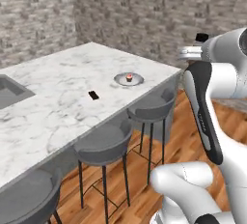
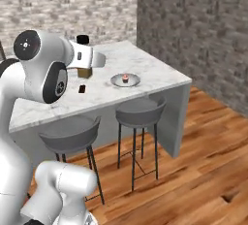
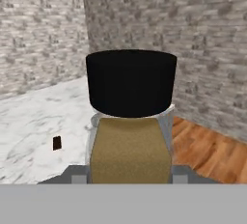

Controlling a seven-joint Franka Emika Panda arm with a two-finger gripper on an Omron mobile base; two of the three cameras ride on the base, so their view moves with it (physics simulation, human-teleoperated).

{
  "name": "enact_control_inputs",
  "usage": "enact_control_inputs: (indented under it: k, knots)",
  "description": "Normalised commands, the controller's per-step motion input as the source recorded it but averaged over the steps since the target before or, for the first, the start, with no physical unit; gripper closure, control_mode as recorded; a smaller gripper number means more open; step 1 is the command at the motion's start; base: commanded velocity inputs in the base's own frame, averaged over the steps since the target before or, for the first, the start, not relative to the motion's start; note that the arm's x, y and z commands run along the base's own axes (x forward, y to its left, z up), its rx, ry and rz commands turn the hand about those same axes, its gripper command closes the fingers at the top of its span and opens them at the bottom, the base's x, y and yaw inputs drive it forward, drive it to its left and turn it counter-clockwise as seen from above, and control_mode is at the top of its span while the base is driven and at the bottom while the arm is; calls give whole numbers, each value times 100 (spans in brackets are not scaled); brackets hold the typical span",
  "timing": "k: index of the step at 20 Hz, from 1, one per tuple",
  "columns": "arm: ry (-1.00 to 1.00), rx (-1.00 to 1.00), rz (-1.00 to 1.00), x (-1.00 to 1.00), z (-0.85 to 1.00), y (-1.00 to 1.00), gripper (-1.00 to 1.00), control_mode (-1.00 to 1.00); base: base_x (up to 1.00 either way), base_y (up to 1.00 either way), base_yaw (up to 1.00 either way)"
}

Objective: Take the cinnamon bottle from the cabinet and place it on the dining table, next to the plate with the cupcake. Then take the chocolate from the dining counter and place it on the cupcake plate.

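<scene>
Left base view: the table (image 1: 53, 97) runs long across the picture, and the plate (image 1: 129, 79) sits near its far right corner, close to the stool-side edge, with the cupcake (image 1: 129, 77) on it. The chocolate (image 1: 93, 94) lies flat on the marble, near the plate but apart from it, further back from that corner along the same edge. A sink (image 1: 12, 91) is sunk into the top at the left. Three stools (image 1: 103, 143) stand along the near side. Up at the right, past the arm, the black cap of the bottle (image 1: 201, 37) peeks above the hand.

Right base view: the bottle (image 2: 84, 56) is up in the air in front of the table (image 2: 155, 73), upright, amber body showing below the arm. The gripper (image 2: 85, 59) is in plain view here, across the middle of the bottle. Plate (image 2: 125, 80) and cupcake (image 2: 125, 78) sit beyond it toward the end of the top; the chocolate (image 2: 82, 88) lies on the marble below the bottle in the picture.

Hand view: the bottle (image 3: 130, 121) is right up against the lens, black cap on top, gripped between the two fingers (image 3: 79, 175), which are closed against its sides. The chocolate (image 3: 57, 143) lies on the table (image 3: 38, 117) beyond it, to its left.
</scene>
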Motion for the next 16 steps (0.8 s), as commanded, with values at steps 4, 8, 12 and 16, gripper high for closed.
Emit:
enact_control_inputs:
  k: [4,8,12,16]
  knots:
    - [0,0,0,0,0,0,100,100,54,-64,58]
    - [0,0,0,0,0,0,100,100,36,-68,58]
    - [0,0,0,0,0,0,100,100,29,-71,58]
    - [0,0,0,0,0,0,100,100,39,-76,52]
